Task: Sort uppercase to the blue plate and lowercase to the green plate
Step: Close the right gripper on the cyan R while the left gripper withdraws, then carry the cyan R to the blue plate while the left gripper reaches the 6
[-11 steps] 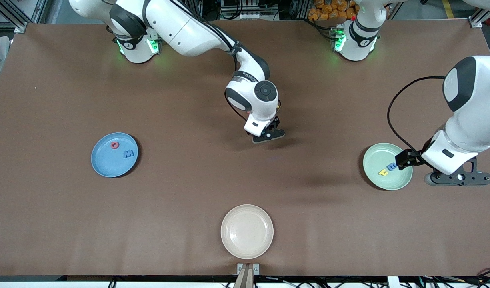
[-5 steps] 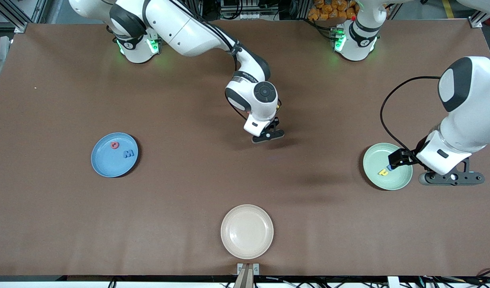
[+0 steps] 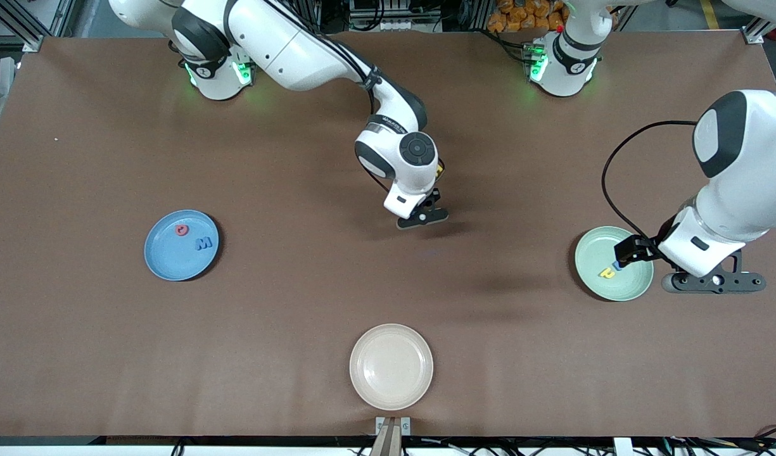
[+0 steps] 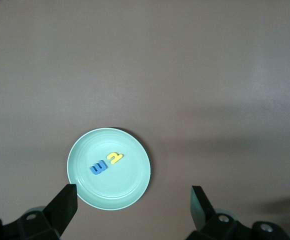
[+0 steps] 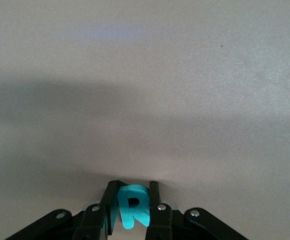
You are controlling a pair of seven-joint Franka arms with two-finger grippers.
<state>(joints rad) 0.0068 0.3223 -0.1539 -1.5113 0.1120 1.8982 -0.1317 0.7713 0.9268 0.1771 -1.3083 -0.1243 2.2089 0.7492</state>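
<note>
Teal R (image 5: 133,212) is pinched between the shut fingers of the right gripper (image 5: 130,210), bottom centre of the right wrist frame. It lies flat, face up to the camera, top of the letter toward frame top, so its long axis runs vertically there. In the front frame it is hidden under the right gripper (image 3: 424,217), just above frame centre, low over bare counter (image 3: 299,304).

We read this as the pick step on a capital, grasp just made. Next move as we judge it: lift clear, carry toward the blue plate (image 3: 166,259) at middle left of the front frame, and release where the red O (image 3: 182,230) and blue M (image 3: 204,242) leave room.

Left gripper (image 4: 132,205) hangs fully open and empty over the green plate (image 3: 593,278), middle right of the front frame. Plate holds a blue lowercase letter (image 4: 99,168) and a yellow one (image 4: 115,158), touching or nearly so. That arm waits.

Cream plate (image 3: 391,366) at bottom centre sits empty.
</note>
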